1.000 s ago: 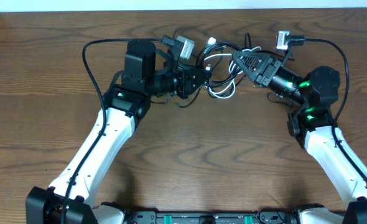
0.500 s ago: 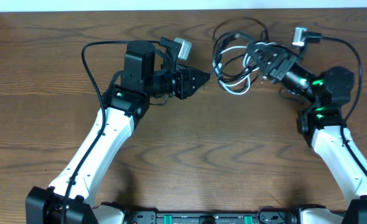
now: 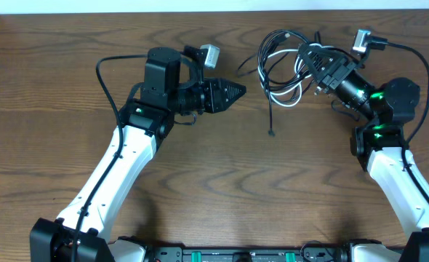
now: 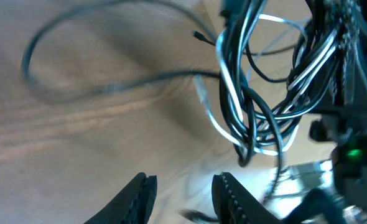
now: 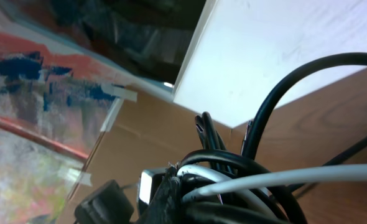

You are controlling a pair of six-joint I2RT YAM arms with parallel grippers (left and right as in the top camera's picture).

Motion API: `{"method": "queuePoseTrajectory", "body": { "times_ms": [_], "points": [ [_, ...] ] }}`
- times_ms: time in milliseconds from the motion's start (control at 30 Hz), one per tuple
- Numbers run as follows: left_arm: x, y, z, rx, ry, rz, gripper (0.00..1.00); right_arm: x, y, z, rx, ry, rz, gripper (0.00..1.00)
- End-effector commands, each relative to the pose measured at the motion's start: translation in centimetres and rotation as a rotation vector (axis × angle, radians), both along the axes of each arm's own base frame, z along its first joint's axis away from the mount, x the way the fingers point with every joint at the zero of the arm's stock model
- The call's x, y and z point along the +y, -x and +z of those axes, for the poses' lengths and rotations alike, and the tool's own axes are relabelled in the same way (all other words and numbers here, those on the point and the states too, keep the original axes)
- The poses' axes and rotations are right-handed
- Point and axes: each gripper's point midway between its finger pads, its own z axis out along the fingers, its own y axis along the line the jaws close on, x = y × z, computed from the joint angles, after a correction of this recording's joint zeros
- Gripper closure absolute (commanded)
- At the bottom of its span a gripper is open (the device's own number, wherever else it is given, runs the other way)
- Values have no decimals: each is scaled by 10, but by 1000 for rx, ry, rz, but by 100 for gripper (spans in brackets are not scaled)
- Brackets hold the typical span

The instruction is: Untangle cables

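While the right claw (image 3: 313, 60) clamped the cables (image 3: 280, 73), seemingly lifting them so loose ends dropped free, the left claw (image 3: 240, 92) hovered nearby, parted and empty.

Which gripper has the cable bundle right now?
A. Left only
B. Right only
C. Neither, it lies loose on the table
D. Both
B: the cables bunch at the right gripper, which is shut on them; the left gripper is apart from them, with nothing in it.
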Motion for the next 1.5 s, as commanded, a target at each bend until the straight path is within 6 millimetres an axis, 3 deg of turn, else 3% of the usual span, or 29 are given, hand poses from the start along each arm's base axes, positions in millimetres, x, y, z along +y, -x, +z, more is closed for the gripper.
{"method": "queuePoseTrajectory", "body": {
  "times_ms": [0, 167, 467, 800, 1467],
  "points": [
    [-4, 4, 1, 157, 69, 45, 66, -10, -5, 17, -79, 18, -77, 99],
    [-11, 1, -5, 243, 68, 135, 66, 0, -1, 23, -123, 25, -60, 99],
    [-7, -12, -12, 555, 185, 406, 67, 6, 4, 30, -158, 22, -42, 99],
    [-12, -24, 11, 555, 297, 425, 66, 14, 8, 29, -177, 42, -16, 99],
    [-45, -5, 9, 532, 263, 398, 66, 26, 11, 28, -183, 49, 1, 99]
  ]
}}
